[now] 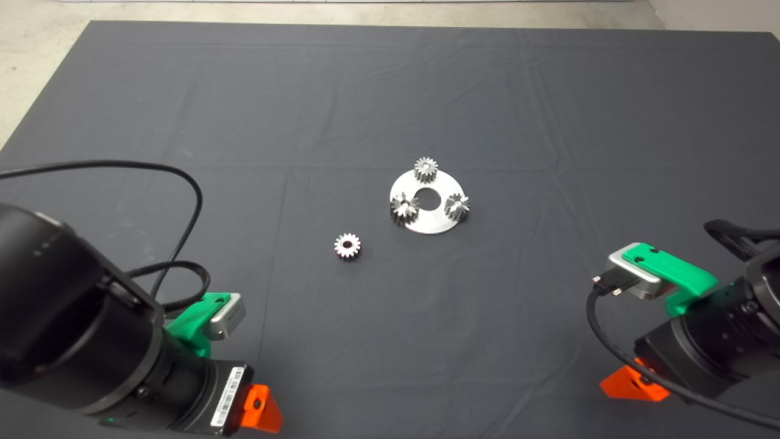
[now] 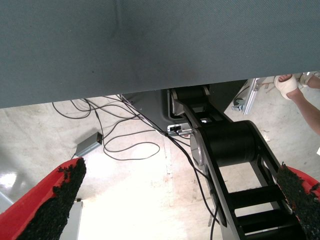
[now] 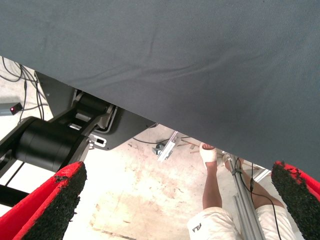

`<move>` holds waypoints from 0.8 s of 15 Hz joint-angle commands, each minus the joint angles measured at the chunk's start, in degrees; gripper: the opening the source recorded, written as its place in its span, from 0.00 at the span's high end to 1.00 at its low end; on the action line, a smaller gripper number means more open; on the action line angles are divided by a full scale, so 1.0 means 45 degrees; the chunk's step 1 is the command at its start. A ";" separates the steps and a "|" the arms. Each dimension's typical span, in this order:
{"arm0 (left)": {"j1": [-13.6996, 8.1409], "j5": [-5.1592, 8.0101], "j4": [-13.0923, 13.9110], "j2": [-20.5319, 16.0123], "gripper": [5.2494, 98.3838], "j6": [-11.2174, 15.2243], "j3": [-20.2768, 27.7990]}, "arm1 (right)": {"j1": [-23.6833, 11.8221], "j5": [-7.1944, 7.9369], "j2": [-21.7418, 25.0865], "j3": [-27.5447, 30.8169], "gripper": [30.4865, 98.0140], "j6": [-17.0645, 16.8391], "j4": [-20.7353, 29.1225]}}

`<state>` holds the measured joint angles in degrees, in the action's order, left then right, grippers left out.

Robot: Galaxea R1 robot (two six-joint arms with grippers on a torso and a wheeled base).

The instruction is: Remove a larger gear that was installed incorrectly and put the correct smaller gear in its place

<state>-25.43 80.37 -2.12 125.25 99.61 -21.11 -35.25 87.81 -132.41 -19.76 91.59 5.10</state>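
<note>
A round silver plate [image 1: 436, 222] lies mid-mat and carries three gears. The larger gear [image 1: 404, 208], with long spiky teeth, sits at the plate's left edge. Two short-toothed gears sit at its far edge [image 1: 426, 169] and right edge [image 1: 456, 205]. The smaller gear [image 1: 347, 246] lies loose and flat on the mat, to the left of the plate and nearer the front. My left gripper [image 1: 262, 414] is parked at the lower left, open and empty [image 2: 181, 167]. My right gripper [image 1: 631, 385] is parked at the lower right, open and empty [image 3: 178, 167].
The dark mat [image 1: 548, 110] covers the table. The wrist views show the mat's edge, the floor with cables [image 2: 125, 145], the robot's black base [image 2: 230, 145] and a person's bare leg and foot [image 3: 212, 180].
</note>
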 commanded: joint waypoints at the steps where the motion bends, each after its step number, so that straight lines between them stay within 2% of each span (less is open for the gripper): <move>1: -0.0243 -0.0031 0.0081 -0.0028 0.00 0.0033 0.0217 | -0.0253 0.1599 -0.0039 0.0078 0.00 0.0096 0.0042; 4: -0.0190 0.0001 -0.0104 0.0001 0.00 -0.0006 0.0009 | -0.0234 0.1599 -0.0068 0.0069 0.01 0.0096 0.0040; 5: -0.0190 -0.0009 -0.0599 0.0030 0.00 -0.0006 -0.0166 | -0.0236 0.1599 -0.0078 0.0078 0.01 0.0096 0.0040; 6: -0.0151 0.0010 -0.1337 0.0050 0.00 -0.0065 -0.0376 | -0.0233 0.1599 -0.0078 0.0072 0.01 0.0096 0.0040; 7: -0.0151 0.0011 -0.1742 0.0058 0.00 -0.0104 -0.0604 | -0.0233 0.1599 -0.0078 0.0067 0.01 0.0096 0.0040; 8: -0.0131 0.0011 -0.1833 0.0101 0.00 -0.0194 -0.0934 | -0.0233 0.1599 -0.0059 0.0059 0.01 0.0096 0.0040; 10: -0.0053 -0.0029 -0.1853 0.0639 0.00 -0.1077 -0.2097 | -0.0233 0.1599 -0.0039 0.0039 0.01 0.0096 0.0040; 12: -0.0053 -0.0009 -0.1853 0.1357 0.00 -0.1269 -0.2855 | -0.0246 0.1599 0.0013 0.0020 0.01 0.0058 0.0039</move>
<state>-25.41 80.40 -9.49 126.70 96.84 -27.95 -35.26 87.81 -132.41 -19.76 91.59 5.23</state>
